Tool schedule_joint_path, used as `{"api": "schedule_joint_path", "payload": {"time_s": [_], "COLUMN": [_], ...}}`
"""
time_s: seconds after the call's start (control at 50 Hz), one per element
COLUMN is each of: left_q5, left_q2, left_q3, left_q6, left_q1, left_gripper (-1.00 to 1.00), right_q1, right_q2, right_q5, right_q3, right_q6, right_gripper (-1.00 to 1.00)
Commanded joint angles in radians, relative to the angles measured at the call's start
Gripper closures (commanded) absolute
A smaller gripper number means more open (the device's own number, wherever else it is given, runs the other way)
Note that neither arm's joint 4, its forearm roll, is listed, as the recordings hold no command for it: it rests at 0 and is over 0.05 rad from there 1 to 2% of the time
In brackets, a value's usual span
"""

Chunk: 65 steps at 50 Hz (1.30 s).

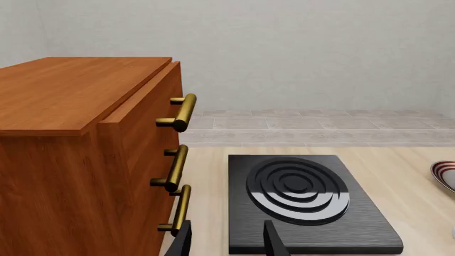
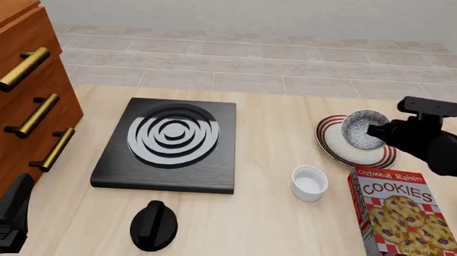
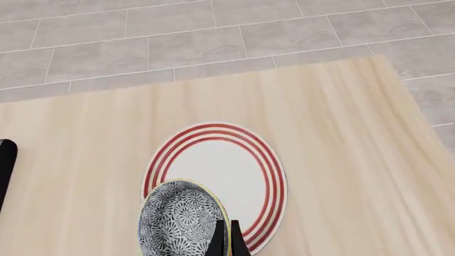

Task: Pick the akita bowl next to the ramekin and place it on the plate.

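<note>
Front view: akita bowl (image 2: 363, 128) tipped on its side over the plate (image 2: 331, 140), opening facing left, rim pinched in the right gripper (image 2: 378, 131), ramekin (image 2: 309, 183) standing nearer on the table, left gripper (image 1: 226, 241) idle, jaws parted, near the stove (image 2: 171, 144).

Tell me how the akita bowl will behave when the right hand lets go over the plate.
Likely rigid, so the rim pinch by the right hand won't deform it. The akita bowl hangs tilted above the plate, so it may rock or tip before settling. Both look glazed and hard, so it could slide or chip if dropped.
</note>
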Motion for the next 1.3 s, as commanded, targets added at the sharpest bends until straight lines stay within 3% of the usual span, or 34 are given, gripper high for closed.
{"api": "schedule_joint_path", "payload": {"time_s": [0.02, 1.3], "left_q5": [0.000, 0.000], "left_q2": [0.000, 0.002], "left_q3": [0.000, 0.000], "left_q6": [0.000, 0.000], "left_q1": [0.000, 0.000], "left_gripper": [-1.00, -1.00], "right_q1": [-0.003, -0.017], "right_q2": [0.038, 0.210], "right_q5": [-0.014, -0.060], "right_q3": [-0.026, -0.110], "right_q6": [-0.006, -0.043], "right_gripper": [1.00, 1.00]}}
